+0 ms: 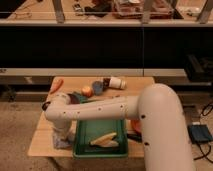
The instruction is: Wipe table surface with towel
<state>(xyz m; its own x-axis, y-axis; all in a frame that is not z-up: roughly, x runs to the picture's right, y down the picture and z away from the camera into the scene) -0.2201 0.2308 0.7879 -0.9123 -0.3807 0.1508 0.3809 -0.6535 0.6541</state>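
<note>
one towel (pixel 62 143), pale bluish-white, lies on the front left part of the wooden table (pixel 42 140), directly under the gripper (pixel 60 136) and touching it. gripper points straight down at the left front of the table, just left of the green tray (pixel 80 145); its fingers are shut, pressed onto or pinching the cloth, and which of the two cannot be told. white arm (pixel 100 107) reaches leftward across the tray from the bulky segment at right. in the tray: pale yellow elongated pieces (pixel 105 140). toward the table's back edge: an orange carrot-like item (pixel 56 85) at left, a round orange fruit (pixel 87 91), a dark can (pixel 97 87), a white bottle on its side (pixel 116 82). a dark bowl (pixel 75 98) sits partly behind the arm.
</note>
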